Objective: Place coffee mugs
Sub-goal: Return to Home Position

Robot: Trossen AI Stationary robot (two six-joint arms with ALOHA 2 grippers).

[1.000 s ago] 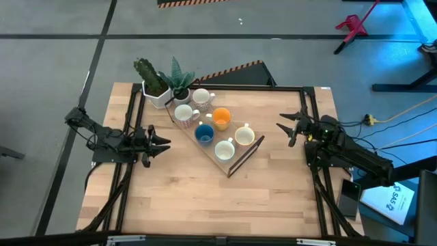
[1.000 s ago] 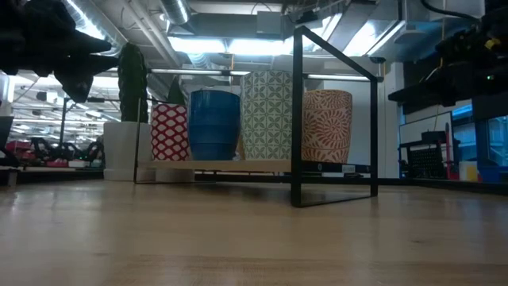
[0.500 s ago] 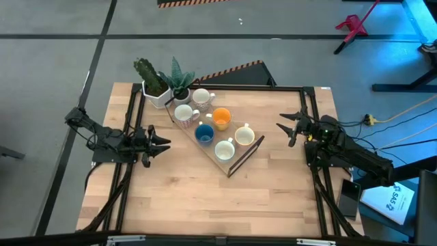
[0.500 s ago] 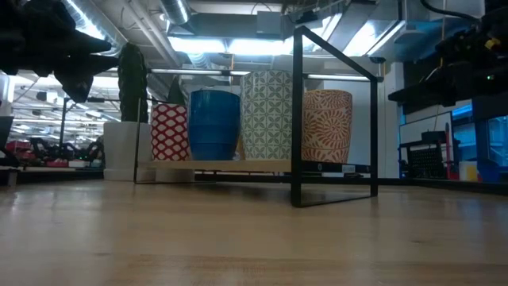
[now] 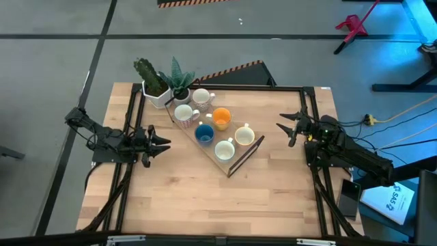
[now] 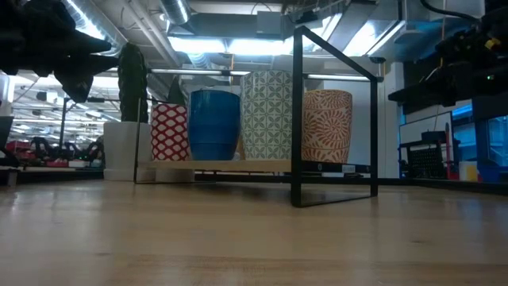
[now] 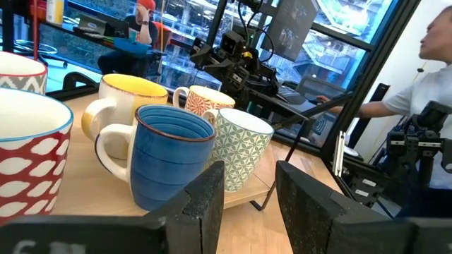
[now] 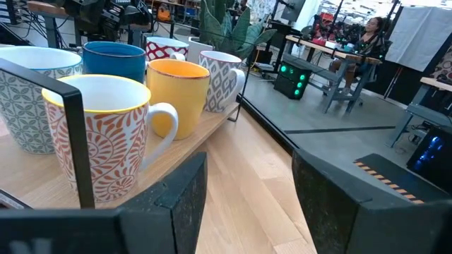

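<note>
On wooden tray (image 5: pixel 235 159): six mugs (image 5: pixel 204 133); beside it, two potted plants (image 5: pixel 153 82).

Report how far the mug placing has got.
Done: all six coffee mugs stand on the wooden tray, next to the potted plants. In hand: nothing. The left gripper and right gripper are open and empty, at either side of the table, apart from the tray. Left: no mug stands off the tray, so probably only parking the arms.
</note>
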